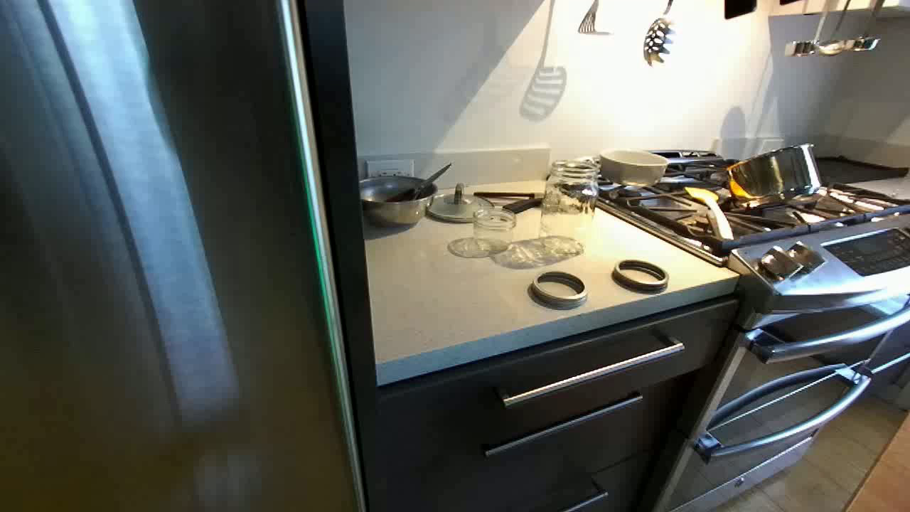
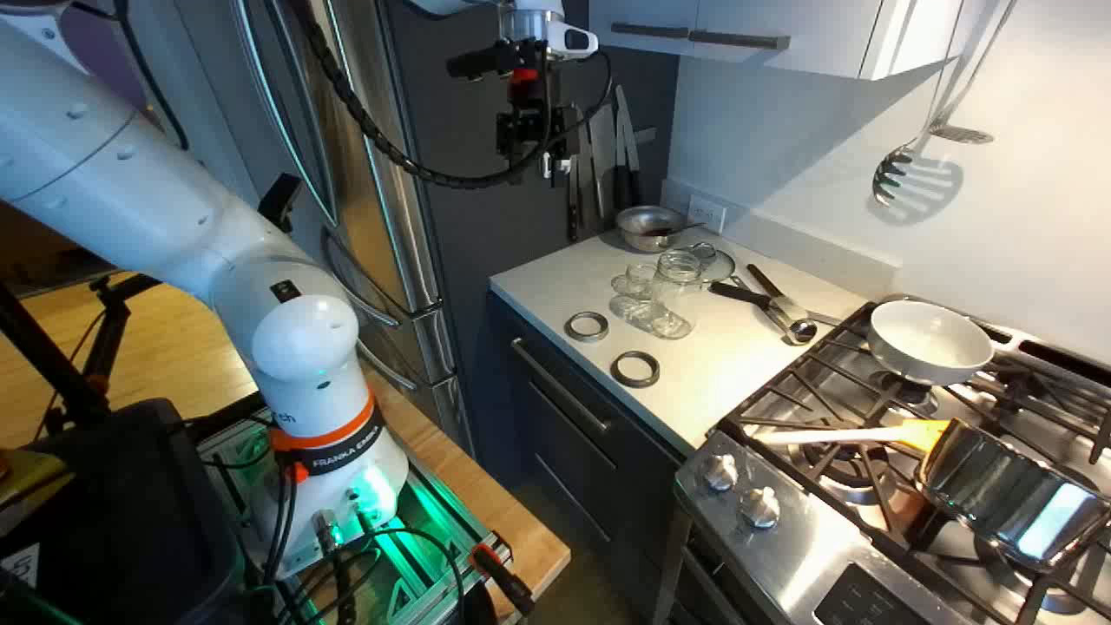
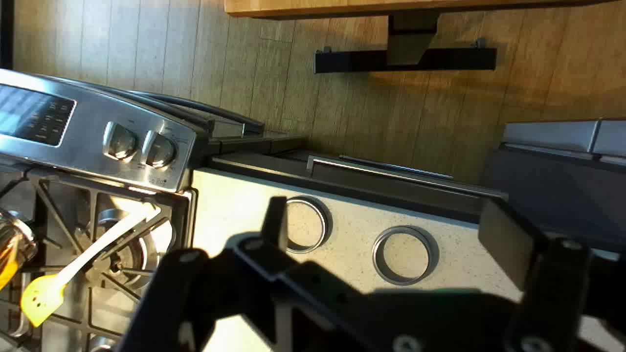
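Note:
My gripper (image 3: 393,234) stands wide open in the wrist view, with nothing held between its fingers. In an exterior view the gripper (image 2: 536,169) hangs high over the back left of the counter, well apart from everything on it. Two grey metal rings lie flat near the counter's front edge: one ring (image 3: 389,272) appears between the fingers from above, and the ring nearer the stove (image 3: 323,222) is partly hidden by the left finger. Behind them stand a tall clear glass jar (image 2: 678,271) and a small clear jar (image 1: 494,227). The gripper is outside the remaining exterior view.
A metal bowl (image 2: 651,227), a glass lid (image 1: 455,208) and dark-handled utensils (image 2: 764,299) lie farther back. On the stove sit a white bowl (image 2: 929,338), a tilted pot (image 2: 1011,486) and a yellow spatula (image 3: 44,297). Knives (image 2: 599,165) hang behind the gripper; a cabinet (image 2: 746,22) juts overhead.

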Tool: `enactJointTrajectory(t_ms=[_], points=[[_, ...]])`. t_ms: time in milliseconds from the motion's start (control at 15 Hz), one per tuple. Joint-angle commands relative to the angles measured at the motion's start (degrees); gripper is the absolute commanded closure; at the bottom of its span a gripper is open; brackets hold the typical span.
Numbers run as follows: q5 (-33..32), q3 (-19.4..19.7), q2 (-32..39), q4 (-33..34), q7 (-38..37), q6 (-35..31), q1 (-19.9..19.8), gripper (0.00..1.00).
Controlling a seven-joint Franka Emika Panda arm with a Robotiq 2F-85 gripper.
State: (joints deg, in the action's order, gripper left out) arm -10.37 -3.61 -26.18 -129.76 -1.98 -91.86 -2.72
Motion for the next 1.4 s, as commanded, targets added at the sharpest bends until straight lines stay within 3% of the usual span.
enactJointTrajectory(t_ms=[0,467,667,933,1200,1333], points=[[-0.3,0.9,0.1,0.1,-0.4,0.2,1.1,0.0],[-0.3,0.9,0.1,0.1,-0.4,0.2,1.1,0.0],[0.3,0.9,6.7,1.9,-3.7,1.3,0.1,0.0],[4.6,1.4,13.5,1.3,-5.7,-2.8,1.0,0.0],[6.6,1.4,18.5,-0.6,-1.5,-11.0,2.1,0.0],[5.1,1.2,17.8,0.1,-3.1,-9.0,2.1,0.0]])
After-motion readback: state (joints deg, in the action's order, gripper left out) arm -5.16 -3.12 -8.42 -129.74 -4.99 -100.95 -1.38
